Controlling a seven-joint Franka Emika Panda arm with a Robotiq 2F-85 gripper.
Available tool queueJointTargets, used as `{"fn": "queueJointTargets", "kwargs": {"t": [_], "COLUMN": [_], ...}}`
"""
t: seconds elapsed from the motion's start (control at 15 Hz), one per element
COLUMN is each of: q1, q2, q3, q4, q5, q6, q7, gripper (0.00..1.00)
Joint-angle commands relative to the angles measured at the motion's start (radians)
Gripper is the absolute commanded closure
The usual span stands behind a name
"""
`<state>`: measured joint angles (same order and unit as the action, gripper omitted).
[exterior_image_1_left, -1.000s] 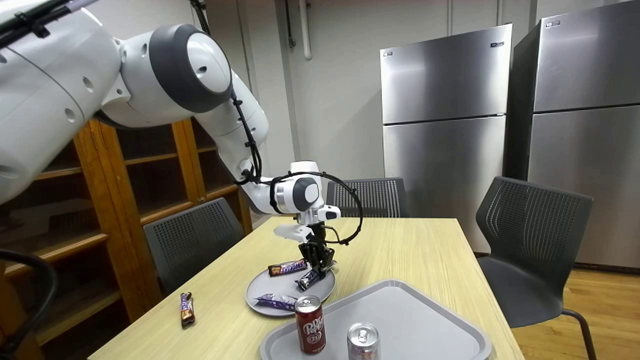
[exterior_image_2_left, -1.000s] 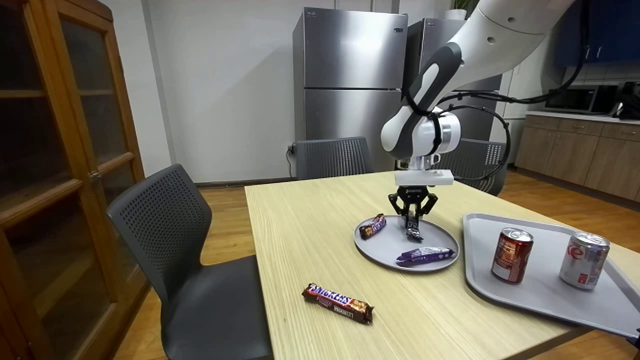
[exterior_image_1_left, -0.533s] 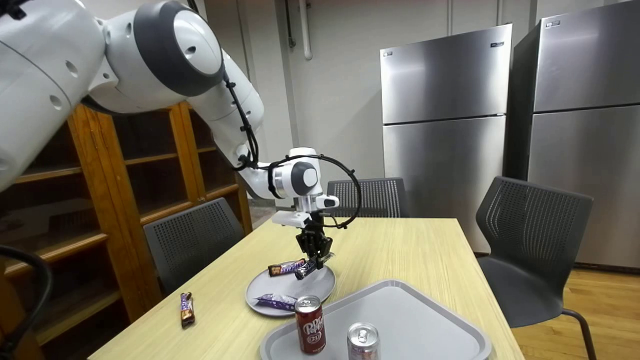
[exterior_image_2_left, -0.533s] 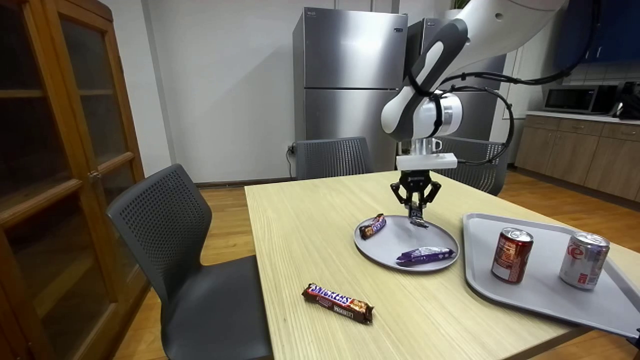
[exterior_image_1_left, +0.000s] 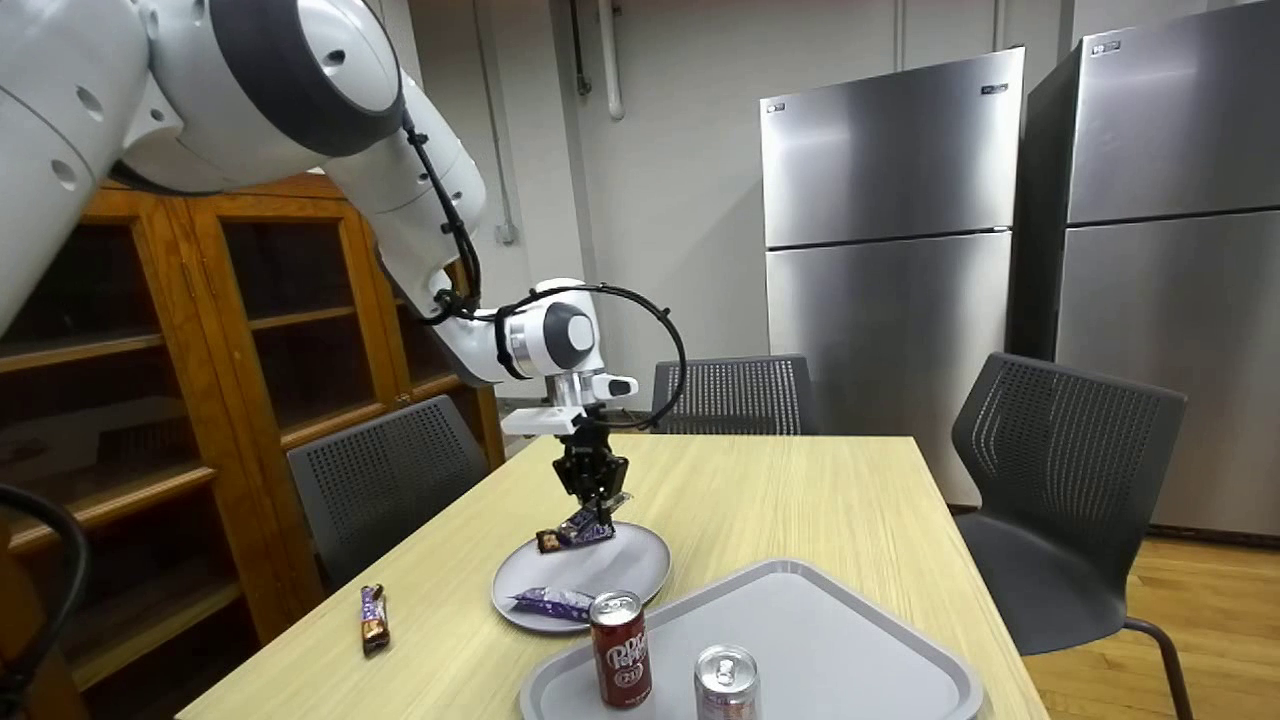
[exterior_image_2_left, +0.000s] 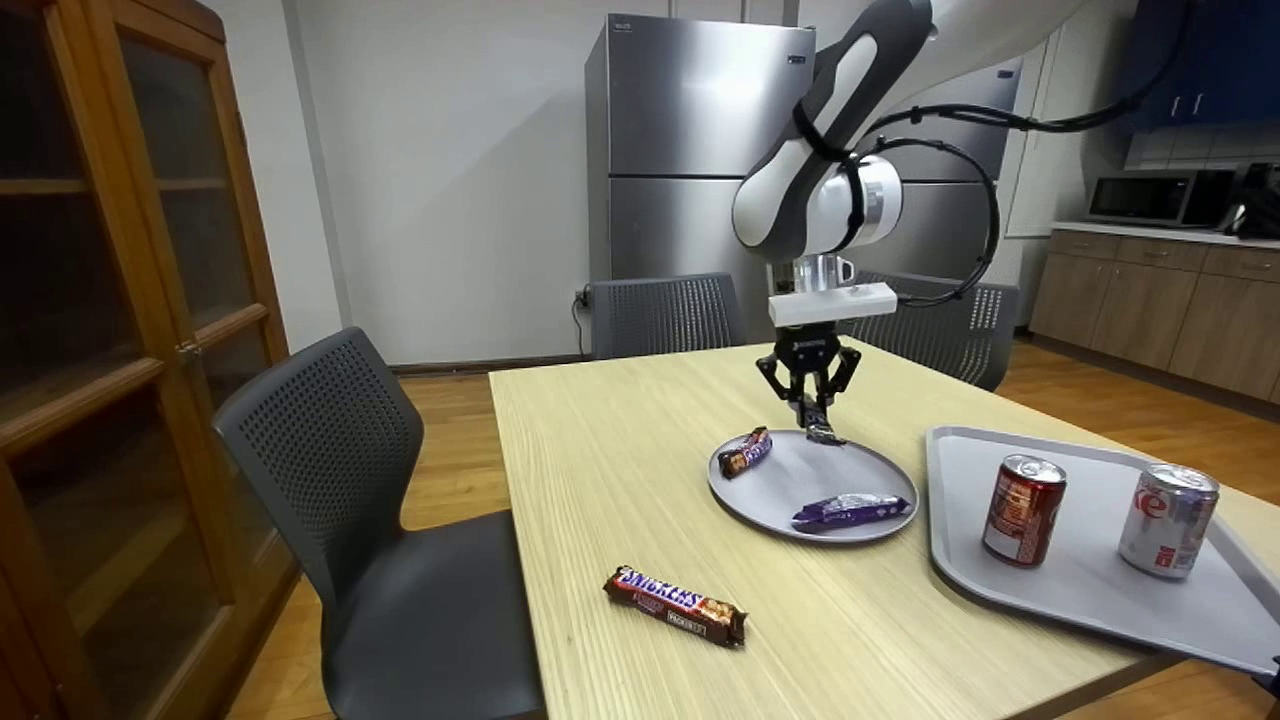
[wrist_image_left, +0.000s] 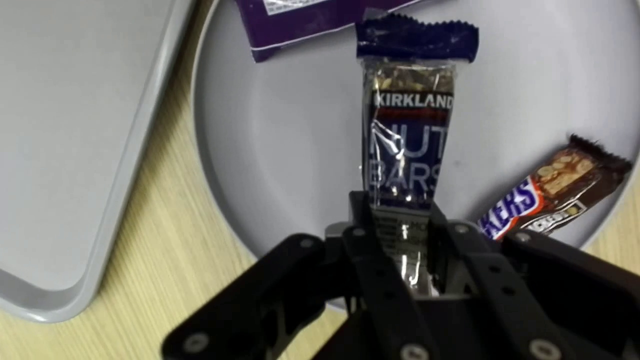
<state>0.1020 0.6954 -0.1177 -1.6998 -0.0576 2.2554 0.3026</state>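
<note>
My gripper (wrist_image_left: 398, 205) is shut on a clear-and-blue Kirkland nut bar (wrist_image_left: 407, 125), one finger along each long side. The bar's lower end lies between the fingers; its dark blue end points away from the palm. In an exterior view the nut bar (exterior_image_2_left: 822, 433) hangs tilted above the grey round plate (exterior_image_2_left: 770, 500), near its far rim. On the plate lie a Snickers bar (wrist_image_left: 555, 190), partly behind a finger in the wrist view, and a purple-wrapped bar (wrist_image_left: 305, 22). In an exterior view the held bar overlaps the plate's Snickers bar (exterior_image_1_left: 549, 542).
Another Snickers bar (exterior_image_2_left: 675, 606) lies on the table nearer the camera. A grey tray (exterior_image_1_left: 820, 620) beside the plate carries a red Dr Pepper can (exterior_image_1_left: 622, 655) and a silver can (exterior_image_2_left: 1170, 520). Dark chairs (exterior_image_1_left: 1060, 480) stand around the table.
My gripper has risen from the plate with the nut bar in its grasp, then shifted left in both exterior views. The other bars and the cans stay where they were.
</note>
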Motion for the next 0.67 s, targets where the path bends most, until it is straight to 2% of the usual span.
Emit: {"fn": "queueJointTargets", "kwargs": {"t": [0.0, 0.6], "q1": [0.038, 0.126], "q2": [-0.070, -0.067], "q3": [0.030, 0.112], "q4": [-0.074, -0.112], "q5": [-0.037, -0.070], "q6": [-0.017, -0.009], "q7": [-0.012, -0.032], "gripper": [0.94, 0.94]}}
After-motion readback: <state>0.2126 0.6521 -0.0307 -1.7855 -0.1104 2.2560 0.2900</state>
